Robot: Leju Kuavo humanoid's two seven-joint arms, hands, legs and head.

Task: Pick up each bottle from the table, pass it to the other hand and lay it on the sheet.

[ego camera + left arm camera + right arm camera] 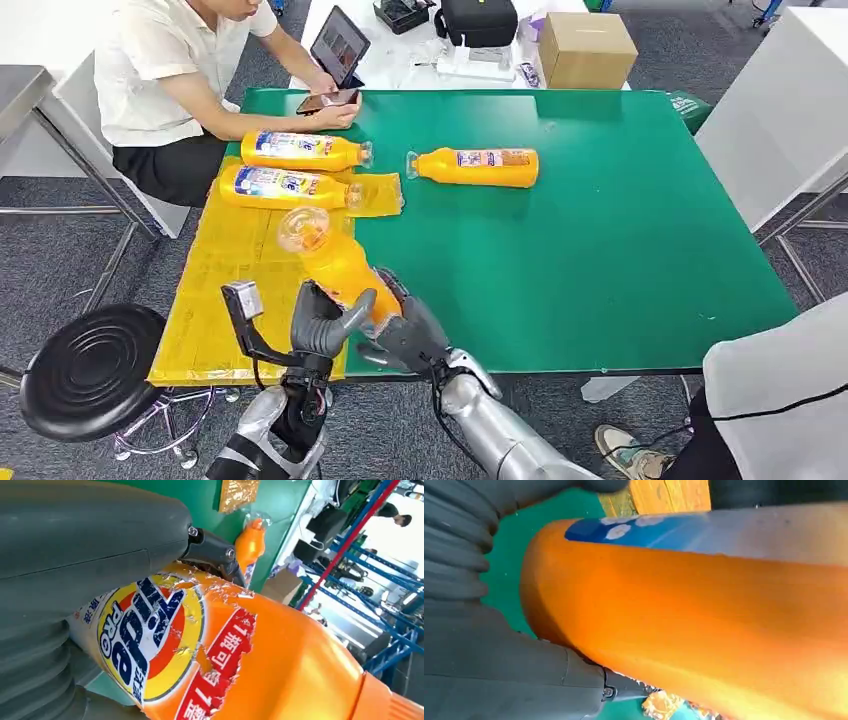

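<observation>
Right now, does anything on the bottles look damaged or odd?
Yes. The held bottle, gripped by the left hand and the right hand, has a torn, flaking label; its red patch has ragged edges.

Orange bottles [335,262] (blue-yellow-red labels [145,640]) on a yellow sheet [225,290] and green table [600,250].

Stool: round black ribbed stool [92,371], beside the bench's near left corner.
Box: brown cardboard box [585,49], on white surface beyond the bench.
Case: black case [478,21], near box.
Person: seated in white shirt [165,60], holding dark tablet [339,45] and phone [327,100].
</observation>
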